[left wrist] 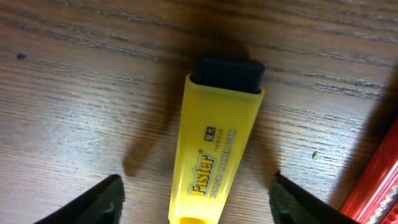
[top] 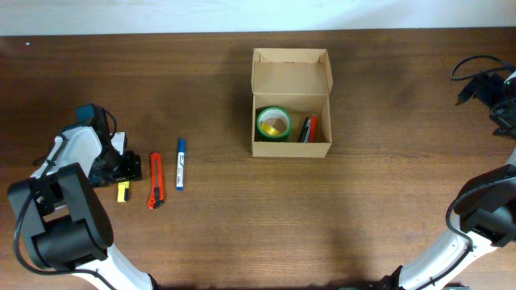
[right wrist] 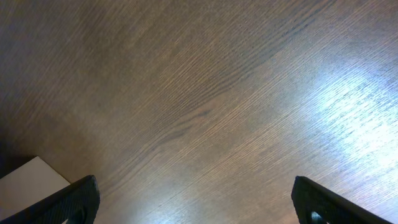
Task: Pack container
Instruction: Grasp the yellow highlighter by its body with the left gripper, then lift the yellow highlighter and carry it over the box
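Observation:
The tan cardboard container (top: 291, 147) stands open at the table's middle, its flap lid (top: 291, 74) raised at the back. Inside lie a green tape roll (top: 272, 124) and some red and dark pens (top: 310, 128). A yellow highlighter with a black cap (left wrist: 214, 149) lies on the table at the far left (top: 123, 192). My left gripper (left wrist: 196, 202) is open, low over the highlighter, one finger on each side, not touching. My right gripper (right wrist: 196, 202) is open and empty over bare wood at the far right.
An orange box cutter (top: 156, 180) and a blue marker (top: 180, 164) lie just right of the highlighter; the cutter's red edge shows in the left wrist view (left wrist: 376, 180). A tan cardboard corner (right wrist: 28, 177) shows in the right wrist view. A black cable (top: 476, 68) lies at the far right.

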